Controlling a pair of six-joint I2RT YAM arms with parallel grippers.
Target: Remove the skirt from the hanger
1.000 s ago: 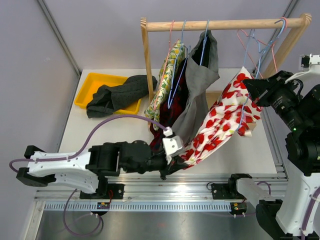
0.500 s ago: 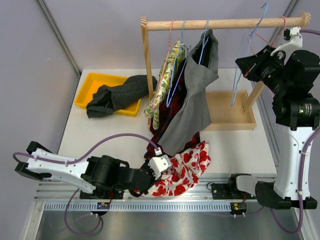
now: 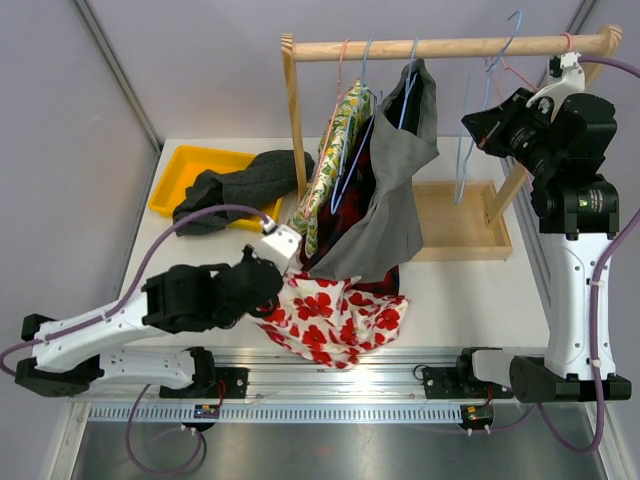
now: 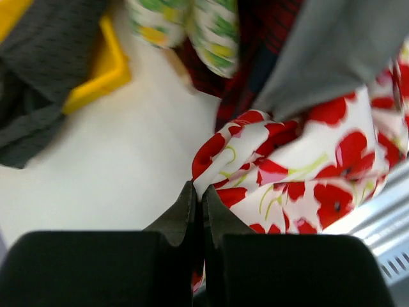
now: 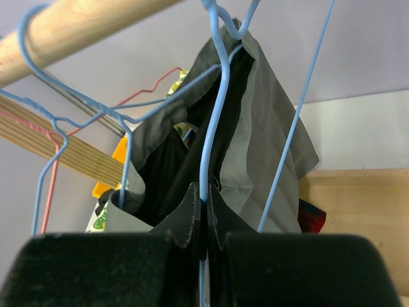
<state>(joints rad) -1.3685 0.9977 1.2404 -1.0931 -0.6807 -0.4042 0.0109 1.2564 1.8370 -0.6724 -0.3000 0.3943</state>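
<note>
The skirt (image 3: 335, 318), white with red poppies, hangs from my left gripper over the table's front part, off any hanger. My left gripper (image 3: 268, 290) is shut on its left edge; in the left wrist view the fabric (image 4: 300, 173) is pinched between the jaws (image 4: 197, 199). My right gripper (image 3: 478, 125) is shut on an empty blue wire hanger (image 3: 468, 140), held up by the right end of the wooden rail (image 3: 440, 47). In the right wrist view the hanger's wire (image 5: 211, 141) runs between the closed jaws (image 5: 201, 203).
A grey garment (image 3: 395, 190), a floral one (image 3: 335, 150) and a dark red one hang on the rack behind the skirt. A yellow bin (image 3: 185, 170) holds a dark grey cloth (image 3: 240, 185) at the back left. A wooden tray (image 3: 455, 225) sits at the right.
My left gripper has carried the skirt from the front edge back and leftwards, holding it above the table. The right gripper with the empty hanger has shifted slightly near the rail.
</note>
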